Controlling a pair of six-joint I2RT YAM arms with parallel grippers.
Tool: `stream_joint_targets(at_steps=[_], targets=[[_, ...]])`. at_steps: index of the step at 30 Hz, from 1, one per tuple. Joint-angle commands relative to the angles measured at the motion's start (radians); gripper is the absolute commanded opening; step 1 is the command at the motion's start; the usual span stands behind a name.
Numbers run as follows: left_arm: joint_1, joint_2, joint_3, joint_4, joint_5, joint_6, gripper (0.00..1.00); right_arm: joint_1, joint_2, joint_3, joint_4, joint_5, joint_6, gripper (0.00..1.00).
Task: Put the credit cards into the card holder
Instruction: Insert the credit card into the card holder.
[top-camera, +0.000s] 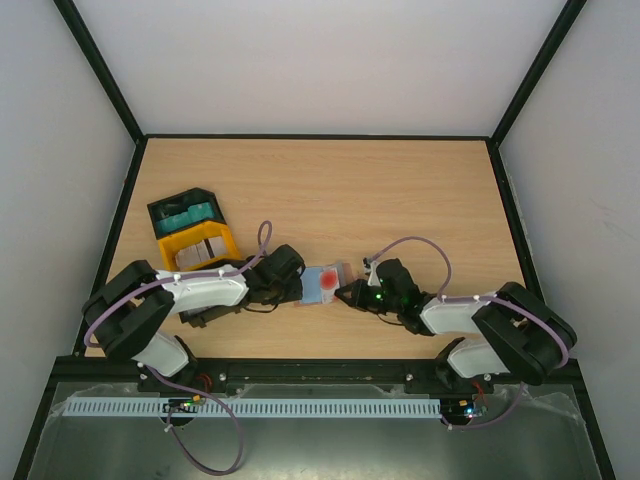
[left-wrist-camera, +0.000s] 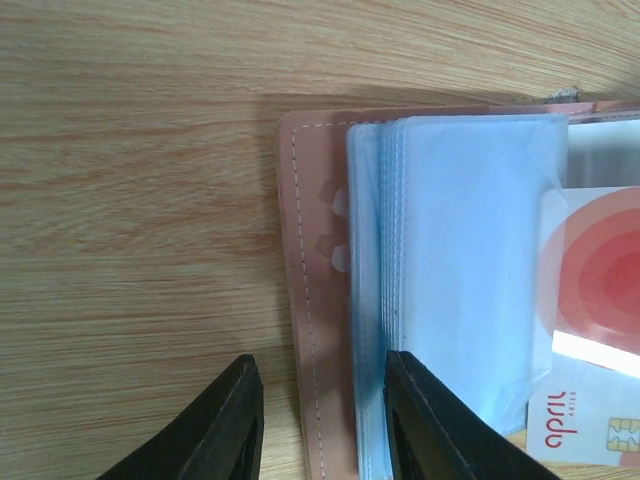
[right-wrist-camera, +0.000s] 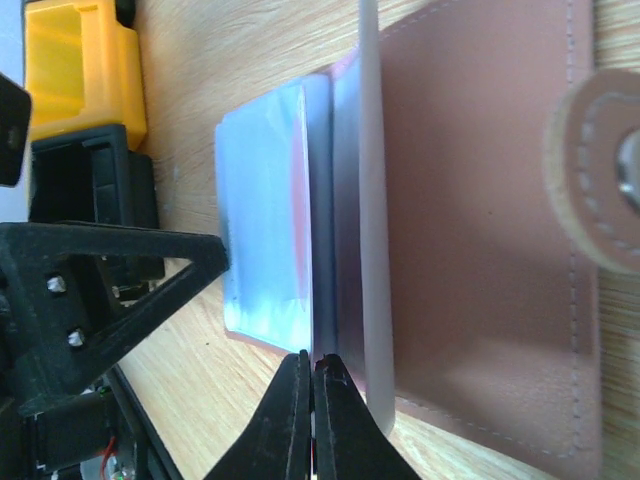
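Observation:
The card holder (top-camera: 338, 273) lies open at the table's middle, brown with pale blue clear sleeves (left-wrist-camera: 460, 260). A red-and-white credit card (left-wrist-camera: 595, 290) sits partly inside a sleeve. My right gripper (right-wrist-camera: 313, 385) is shut on that card's thin edge; the card runs edge-on away from the fingertips, beside the brown flap (right-wrist-camera: 480, 200). My left gripper (left-wrist-camera: 322, 415) is open and straddles the card holder's (left-wrist-camera: 315, 300) near stitched border: one finger is over bare wood, the other over the sleeves. In the top view the left gripper (top-camera: 296, 290) and right gripper (top-camera: 350, 293) face each other across the card holder.
A black tray (top-camera: 185, 213) holding teal cards and a yellow tray (top-camera: 197, 246) holding pale cards stand at the left, just behind my left arm. The yellow tray (right-wrist-camera: 80, 70) also shows in the right wrist view. Black frame rails border the table.

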Motion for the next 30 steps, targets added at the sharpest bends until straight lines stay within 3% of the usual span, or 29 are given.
stream_joint_targets(at_steps=[1,15,30], targets=[[-0.005,0.035,-0.002,-0.056,-0.027,-0.018,0.36,-0.005,0.035,0.018,-0.003,0.043,-0.023,0.02],[-0.009,0.029,-0.033,-0.031,-0.007,-0.023,0.3,-0.004,0.158,0.059,0.061,0.021,0.001,0.02],[-0.015,0.031,-0.05,-0.018,-0.006,-0.027,0.28,-0.004,0.164,0.085,0.066,0.073,0.09,0.02]])
